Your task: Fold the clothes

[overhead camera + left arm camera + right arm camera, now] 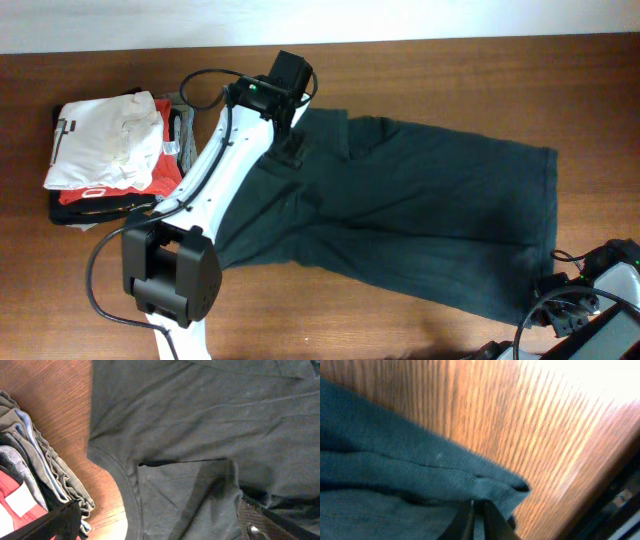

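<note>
The dark charcoal T-shirt lies spread and wrinkled across the middle of the wooden table, plain side up. My left gripper hangs over its upper left part. In the left wrist view it is open, its fingers wide apart, with a curved seamed edge of the T-shirt under it. My right gripper is at the shirt's lower right corner. In the right wrist view it is shut on the hemmed corner of the T-shirt.
A stack of folded garments stands at the left, a white one on top of a red one. The stack's layered edges lie close to my left gripper. The table's near edge is beside my right gripper.
</note>
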`<state>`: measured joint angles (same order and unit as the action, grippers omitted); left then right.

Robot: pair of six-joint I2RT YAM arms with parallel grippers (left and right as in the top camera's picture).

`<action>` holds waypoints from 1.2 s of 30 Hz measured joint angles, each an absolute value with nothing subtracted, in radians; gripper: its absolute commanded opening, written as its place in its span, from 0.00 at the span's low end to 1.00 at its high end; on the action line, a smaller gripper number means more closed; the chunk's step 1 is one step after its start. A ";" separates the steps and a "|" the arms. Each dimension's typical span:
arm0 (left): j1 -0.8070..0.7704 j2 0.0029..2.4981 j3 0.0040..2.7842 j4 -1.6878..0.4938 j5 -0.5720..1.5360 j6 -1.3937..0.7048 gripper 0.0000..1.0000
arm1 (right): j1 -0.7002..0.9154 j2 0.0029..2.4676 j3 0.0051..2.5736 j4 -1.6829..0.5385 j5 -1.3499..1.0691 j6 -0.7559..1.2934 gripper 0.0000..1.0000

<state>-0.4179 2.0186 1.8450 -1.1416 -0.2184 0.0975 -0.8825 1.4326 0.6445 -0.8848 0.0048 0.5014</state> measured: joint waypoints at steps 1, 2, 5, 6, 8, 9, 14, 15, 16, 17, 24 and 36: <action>-0.411 2.019 1.845 -1.142 -0.218 0.097 0.99 | -0.882 1.433 0.645 -0.880 0.019 0.498 0.04; -0.407 2.019 1.845 -1.143 -0.219 0.097 0.99 | -0.882 1.433 0.645 -0.877 0.028 0.500 0.04; -0.406 2.019 1.845 -1.145 -0.219 0.097 0.99 | -0.883 1.437 0.757 -0.969 0.038 0.496 0.07; -0.406 2.019 1.845 -1.146 -0.219 0.097 0.99 | -0.882 1.437 0.804 -1.003 0.038 0.497 0.25; -0.406 2.019 1.845 -1.145 -0.219 0.097 0.99 | -0.882 1.436 0.841 -1.055 0.028 0.493 0.39; -0.406 2.019 1.845 -1.144 -0.219 0.097 0.99 | -0.882 1.436 0.827 -1.069 0.013 0.482 0.44; -0.406 2.019 1.845 -1.144 -0.222 0.097 0.99 | -0.884 1.423 0.612 -0.873 -0.070 0.439 0.25; -0.406 2.019 1.845 -1.145 -0.222 0.097 0.99 | -0.885 1.417 0.607 -0.865 -0.077 0.442 0.08; -0.406 2.019 1.845 -1.144 -0.222 0.097 0.99 | -0.885 1.416 0.604 -0.850 -0.097 0.441 0.04; -0.406 2.019 1.845 -1.144 -0.222 0.097 0.99 | -0.885 1.417 0.606 -0.836 -0.121 0.447 0.04; -0.406 2.019 1.845 -1.145 -0.222 0.097 0.99 | -0.891 1.435 0.882 -1.026 -0.049 0.442 0.26; -0.406 2.020 1.947 -1.118 -0.130 0.177 0.99 | -0.894 1.405 1.206 -1.192 -0.307 0.250 0.62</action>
